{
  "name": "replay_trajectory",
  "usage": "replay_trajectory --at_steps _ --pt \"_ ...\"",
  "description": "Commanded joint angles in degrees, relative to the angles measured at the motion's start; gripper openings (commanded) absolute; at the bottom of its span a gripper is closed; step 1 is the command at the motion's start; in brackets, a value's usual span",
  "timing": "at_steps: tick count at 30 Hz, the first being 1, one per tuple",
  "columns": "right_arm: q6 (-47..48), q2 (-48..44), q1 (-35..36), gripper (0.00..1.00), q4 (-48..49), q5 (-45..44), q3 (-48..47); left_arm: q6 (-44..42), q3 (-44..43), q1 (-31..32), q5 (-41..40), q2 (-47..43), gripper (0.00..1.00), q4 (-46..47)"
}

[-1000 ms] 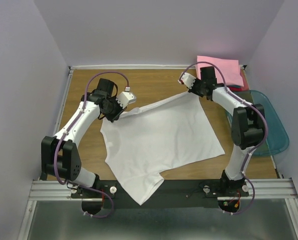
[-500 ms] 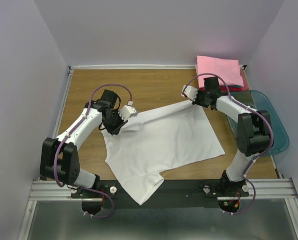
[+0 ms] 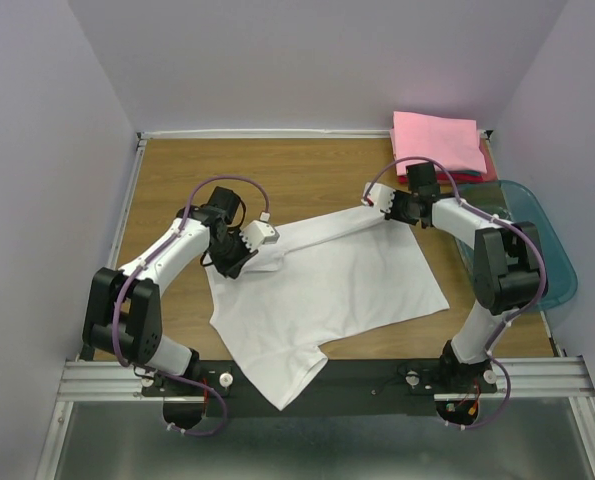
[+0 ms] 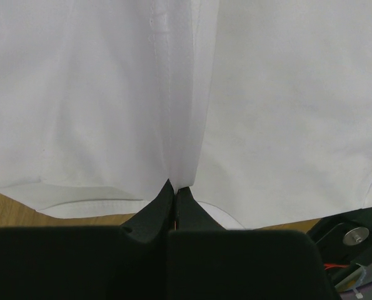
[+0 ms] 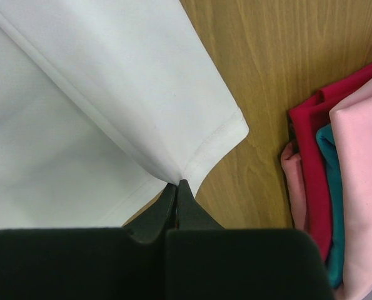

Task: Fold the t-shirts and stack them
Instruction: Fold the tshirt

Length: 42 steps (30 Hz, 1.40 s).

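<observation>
A white t-shirt (image 3: 327,285) lies spread on the wooden table (image 3: 177,180), its far edge lifted and drawn taut between both arms. My left gripper (image 3: 267,238) is shut on the cloth at the far left; in the left wrist view the pinched white t-shirt (image 4: 192,112) rises from my left gripper (image 4: 175,186). My right gripper (image 3: 372,200) is shut on the far right hem; my right gripper (image 5: 176,184) pinches the white t-shirt (image 5: 142,94) at its corner. A stack of folded t-shirts (image 3: 437,142), pink on top with red beneath, sits at the back right, and the folded stack (image 5: 342,187) lies just right of my fingers.
A translucent teal bin (image 3: 547,250) stands at the right edge behind the right arm. Purple walls close in the table on three sides. A metal rail (image 3: 327,380) runs along the near edge, and the shirt's near corner hangs over it.
Both grippers have drawn the shirt's far edge toward the near side, the left one moving nearer, the right one slightly nearer. The folded-over strip has grown.
</observation>
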<state>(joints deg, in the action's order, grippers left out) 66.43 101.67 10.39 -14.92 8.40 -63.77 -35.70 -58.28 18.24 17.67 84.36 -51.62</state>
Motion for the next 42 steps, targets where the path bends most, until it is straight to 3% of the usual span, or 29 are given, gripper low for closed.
replay_trajectory --at_steps 1,28,29,31,32,35,40,42 --pt "1.2 -0.9 -0.3 0.01 -1.8 -0.1 0.8 -0.6 0.5 0.9 2.4 0.4 0.00 -1.2" --pt "3.3 -2.5 -0.3 0.01 -4.3 -1.9 4.3 -2.3 1.0 3.1 3.0 2.5 0.00 -3.6" --pt "3.5 -2.5 -0.4 0.02 -4.5 -2.2 4.4 -2.9 0.9 3.4 3.1 2.5 0.07 -4.0" --pt "2.7 -3.1 -0.3 0.28 -5.0 -3.4 4.1 -4.4 -0.1 3.6 4.1 2.0 0.20 -5.8" --pt "1.7 -3.4 -0.3 0.43 -5.4 -3.6 3.7 -5.1 -1.3 3.6 5.1 0.9 0.61 -6.9" --pt "-2.1 -4.8 -0.3 0.56 -8.8 -1.4 -0.4 -4.6 -3.8 3.1 5.3 -1.1 0.65 -7.0" --pt "-10.4 -1.7 -0.3 0.58 -17.1 2.7 -10.6 -2.7 -4.9 1.5 5.8 -0.3 0.64 -3.5" --pt "-13.5 1.8 -0.1 0.53 -20.4 3.2 -14.3 -0.3 -4.3 0.8 3.8 1.2 0.60 0.1"
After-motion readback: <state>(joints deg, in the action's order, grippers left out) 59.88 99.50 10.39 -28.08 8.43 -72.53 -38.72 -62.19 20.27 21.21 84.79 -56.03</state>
